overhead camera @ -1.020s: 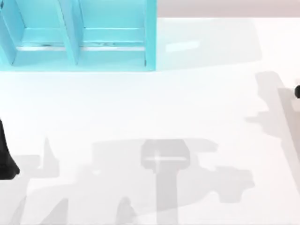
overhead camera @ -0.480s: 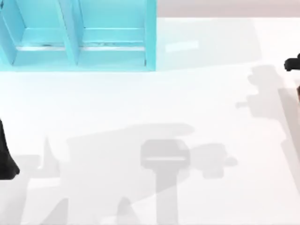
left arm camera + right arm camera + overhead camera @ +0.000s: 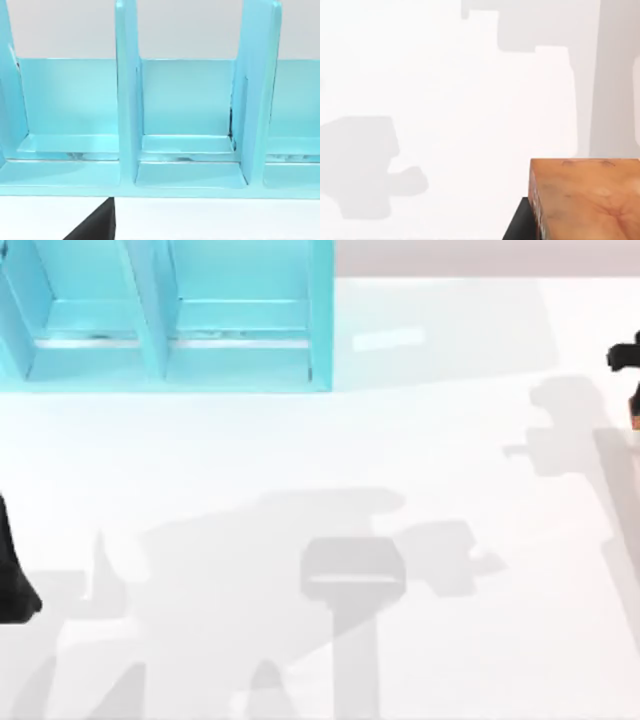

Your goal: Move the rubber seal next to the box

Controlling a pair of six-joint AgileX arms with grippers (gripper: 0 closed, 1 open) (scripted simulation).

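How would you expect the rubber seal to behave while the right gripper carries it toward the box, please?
The rubber seal has flat faces and square edges, so it probably won't roll and should settle flat once set down. Its matte reddish-brown surface suggests decent grip rather than slipperiness. It looks like a solid block, so likely stiff, not floppy.

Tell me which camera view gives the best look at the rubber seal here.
The right wrist view: the rubber seal appears large and close, its reddish-brown top and one side visible above a dark gripper part. The top view catches a sliver of it at the table's right edge, under the right arm. The left wrist view faces the blue box.
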